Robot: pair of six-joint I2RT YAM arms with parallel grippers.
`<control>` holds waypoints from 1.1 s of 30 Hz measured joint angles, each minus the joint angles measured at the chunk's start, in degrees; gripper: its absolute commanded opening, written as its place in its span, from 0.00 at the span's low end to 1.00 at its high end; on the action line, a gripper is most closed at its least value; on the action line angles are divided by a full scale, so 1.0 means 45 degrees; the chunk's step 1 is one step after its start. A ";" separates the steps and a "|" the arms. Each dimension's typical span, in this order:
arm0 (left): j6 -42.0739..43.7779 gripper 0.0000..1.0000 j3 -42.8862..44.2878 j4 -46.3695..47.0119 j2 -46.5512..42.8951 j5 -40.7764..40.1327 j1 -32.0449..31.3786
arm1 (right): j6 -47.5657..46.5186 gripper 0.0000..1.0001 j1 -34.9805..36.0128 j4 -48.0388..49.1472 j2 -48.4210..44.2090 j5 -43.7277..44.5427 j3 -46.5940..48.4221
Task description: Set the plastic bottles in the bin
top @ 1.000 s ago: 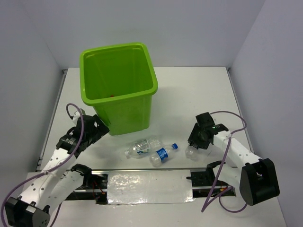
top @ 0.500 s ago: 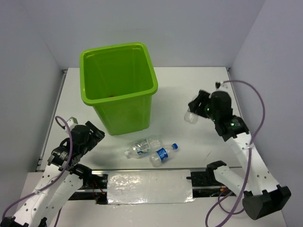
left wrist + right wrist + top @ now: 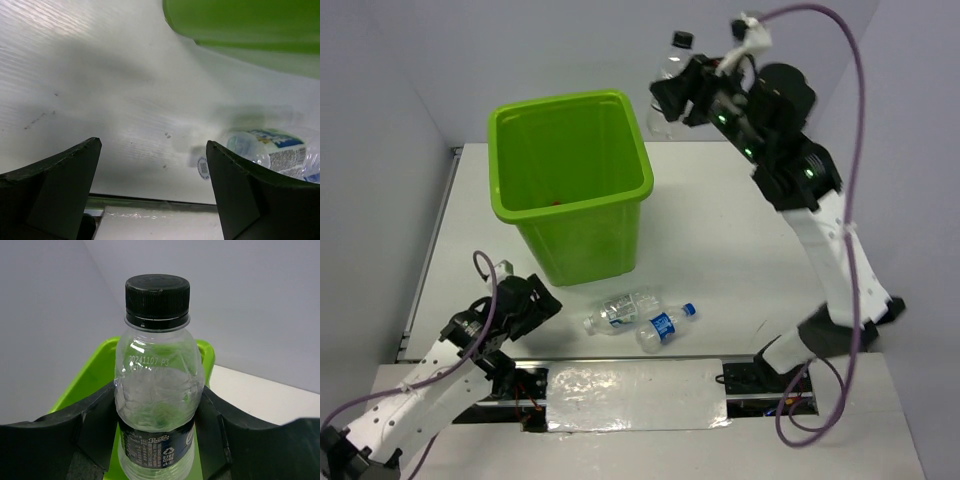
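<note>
The lime-green bin (image 3: pixel 582 238) stands at the back left of the table. High beside its right rim, my right gripper (image 3: pixel 672 92) is shut on a clear black-capped bottle (image 3: pixel 667 68), held upright. In the right wrist view that bottle (image 3: pixel 157 385) fills the space between the fingers (image 3: pixel 60 440), with the bin's rim (image 3: pixel 92 371) behind it. Two more plastic bottles lie in front of the bin: a clear one (image 3: pixel 618 310) and a blue-capped, blue-labelled one (image 3: pixel 665 324). My left gripper (image 3: pixel 538 306) is open and low to their left. In the left wrist view a bottle (image 3: pixel 272 147) lies just past the right finger of the left gripper (image 3: pixel 152 143).
A shiny taped strip (image 3: pixel 635 395) and the arm bases run along the near table edge. White walls close in the back and both sides. The bin's wall (image 3: pixel 250 25) sits close above the left gripper in its wrist view.
The right arm has lifted its bottle from the table's right side up and left to beside the bin's rim. The left gripper has shifted toward the near edge and right, toward the lying bottles.
</note>
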 measured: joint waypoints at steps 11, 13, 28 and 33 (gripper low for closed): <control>-0.2501 0.99 0.0053 0.0325 0.1695 -0.1719 -0.5081 | -0.1831 0.62 0.1724 -0.1030 0.4862 -0.0991 0.2273; -0.3099 0.99 0.0175 0.0223 0.2142 -0.2123 -0.6067 | -0.2093 0.76 0.1991 -0.1195 0.5217 -0.1107 0.2448; -0.3988 0.99 0.2778 -0.0568 0.4833 -0.5416 -1.1395 | -0.3016 1.00 0.2191 -0.2127 0.4299 -0.1583 0.1564; 0.0117 0.99 0.2647 0.2118 0.4624 -0.4716 -1.1536 | -0.2807 1.00 0.1870 -0.1967 0.1394 -0.1647 -0.1729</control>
